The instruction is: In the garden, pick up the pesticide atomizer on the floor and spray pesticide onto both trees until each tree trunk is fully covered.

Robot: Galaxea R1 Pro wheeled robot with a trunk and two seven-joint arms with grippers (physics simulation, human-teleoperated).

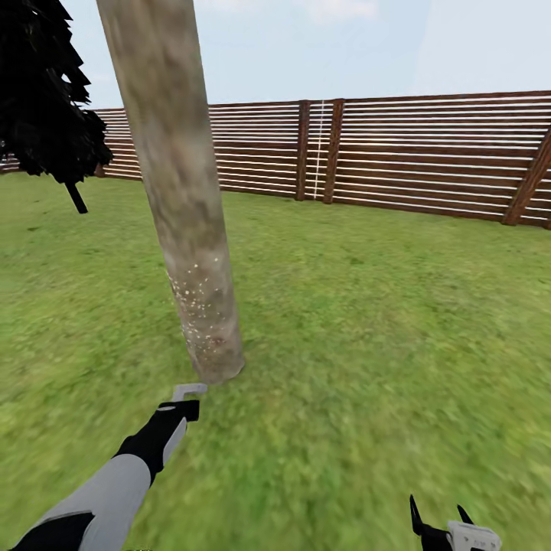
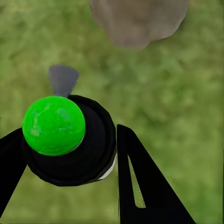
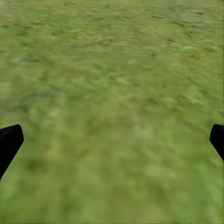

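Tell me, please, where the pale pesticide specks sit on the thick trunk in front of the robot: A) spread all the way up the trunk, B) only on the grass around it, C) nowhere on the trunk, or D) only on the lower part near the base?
D: in the head view the pale pesticide specks dot only the lower part of the tree trunk; the bark above shows none.

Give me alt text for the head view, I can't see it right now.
A thick grey-tan tree trunk rises from the lawn, pale pesticide specks dotting its lower part. The left gripper reaches toward its base, holding the atomizer. Behind stand a slatted wooden fence and a dark tree.
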